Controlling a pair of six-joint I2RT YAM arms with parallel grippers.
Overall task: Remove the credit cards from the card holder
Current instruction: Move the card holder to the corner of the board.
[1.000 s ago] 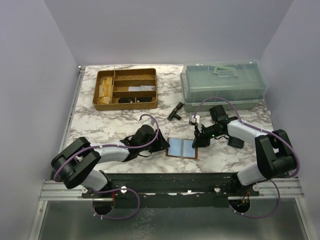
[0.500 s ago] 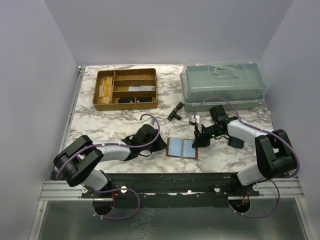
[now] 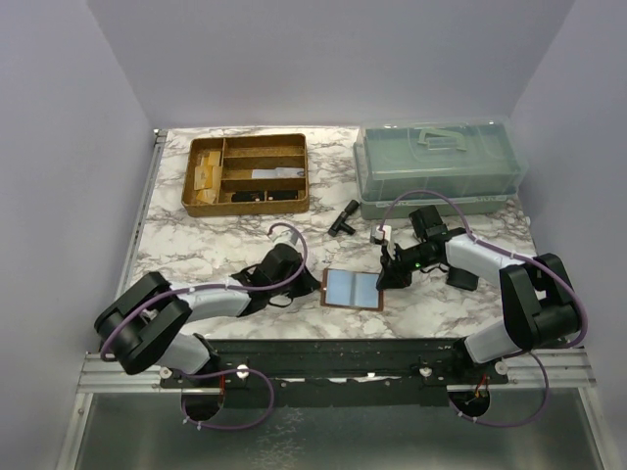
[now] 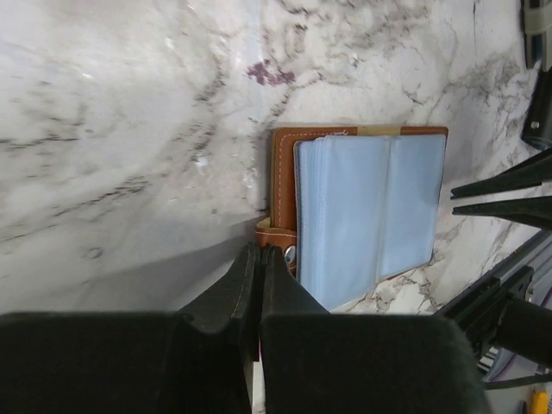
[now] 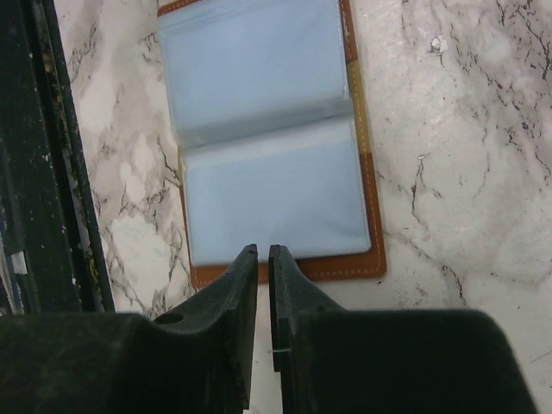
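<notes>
The card holder [image 3: 353,289] lies open on the marble, brown leather with pale blue plastic sleeves facing up [image 4: 362,207] [image 5: 267,129]. A thin tan strip [image 5: 361,129], perhaps a card's edge, shows beside the sleeves. My left gripper [image 3: 313,284] [image 4: 260,250] is shut, its tips against the holder's brown strap [image 4: 278,231] at the left edge. I cannot see anything pinched between them. My right gripper [image 3: 384,278] [image 5: 263,250] rests at the holder's right leather border, a narrow slit between its fingers and nothing in it. Tan flat cards [image 3: 203,171] lie in the tray.
A gold-brown divided tray [image 3: 245,206] stands at the back left and a clear lidded box [image 3: 436,171] at the back right. A small black part [image 3: 345,217] lies between them. The black base rail [image 3: 323,352] runs just in front of the holder.
My left gripper has closed from open to shut at the holder's left edge. The left arm drew back slightly and the holder shifted a little left. The right gripper stayed put.
</notes>
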